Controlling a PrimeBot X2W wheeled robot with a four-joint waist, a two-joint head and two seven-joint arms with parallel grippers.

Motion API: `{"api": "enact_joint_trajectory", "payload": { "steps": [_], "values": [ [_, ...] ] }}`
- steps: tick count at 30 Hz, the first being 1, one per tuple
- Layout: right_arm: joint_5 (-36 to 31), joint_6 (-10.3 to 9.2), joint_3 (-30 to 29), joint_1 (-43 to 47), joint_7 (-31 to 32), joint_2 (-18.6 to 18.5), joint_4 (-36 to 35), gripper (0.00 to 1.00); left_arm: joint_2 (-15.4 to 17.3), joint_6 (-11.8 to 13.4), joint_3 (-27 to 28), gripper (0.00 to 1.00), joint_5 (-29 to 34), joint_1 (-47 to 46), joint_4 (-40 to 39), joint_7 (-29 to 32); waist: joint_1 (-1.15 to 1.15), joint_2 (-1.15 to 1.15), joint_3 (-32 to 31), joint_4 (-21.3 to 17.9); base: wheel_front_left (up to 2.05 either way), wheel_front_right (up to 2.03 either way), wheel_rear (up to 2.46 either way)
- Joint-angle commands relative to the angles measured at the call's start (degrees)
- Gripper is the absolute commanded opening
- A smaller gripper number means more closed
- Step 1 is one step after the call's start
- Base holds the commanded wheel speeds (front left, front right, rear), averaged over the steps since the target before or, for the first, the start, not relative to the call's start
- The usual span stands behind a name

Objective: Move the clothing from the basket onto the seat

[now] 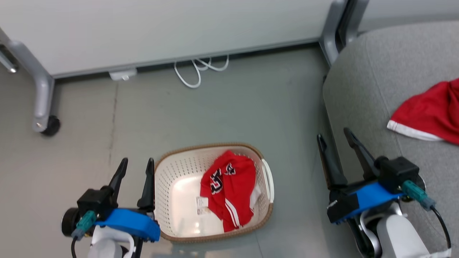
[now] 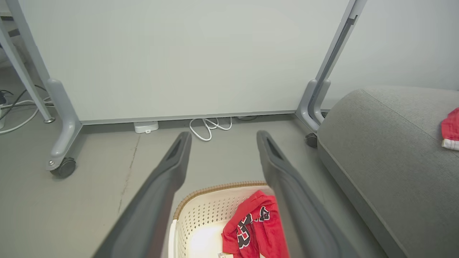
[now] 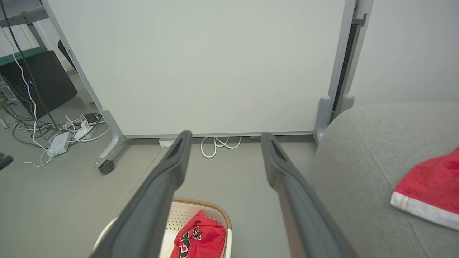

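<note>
Red shirt [image 1: 229, 190] in the basket [image 1: 166, 179], lower centre, sits just right of the left fingers [image 1: 148, 186]; right fingers [image 1: 328, 161] farther; both pairs apart.

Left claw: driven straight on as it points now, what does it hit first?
Probably the white board panel or the looped cable at its foot; depth is unclear. The left claw is open and would likely pass above the basket.

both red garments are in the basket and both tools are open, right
Not quite: one red jersey lies in the basket; the other red garment lies on the grey sofa, as the head view shows. The left tool and right tool are open.
</note>
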Motion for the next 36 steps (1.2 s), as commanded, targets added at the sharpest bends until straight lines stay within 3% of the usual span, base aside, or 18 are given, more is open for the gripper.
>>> {"api": "enact_joint_trajectory", "payload": {
  "steps": [1,21,36],
  "values": [
    [0.13,0.01,0.59,-1.92,-0.56,0.07,-0.29,1.00,0.56,-0.09,-0.52,1.00,0.13,-1.99,0.22,-0.26,-0.01,0.00,5.73,-2.92,0.00,0.00,0.00],
    [0.24,0.01,4.36,-14.38,-3.49,0.08,-2.78,1.00,4.44,-0.08,-13.23,1.00,-1.89,-22.52,15.11,-0.22,-0.01,0.00,29.57,-10.75,0.00,0.00,0.00],
    [2.92,0.01,6.74,-16.22,-5.46,0.09,-6.75,1.00,8.17,-0.09,-20.22,1.00,-6.16,-31.03,23.67,-0.22,-0.01,0.00,39.60,-16.58,0.00,0.00,0.00]
  ]
}}
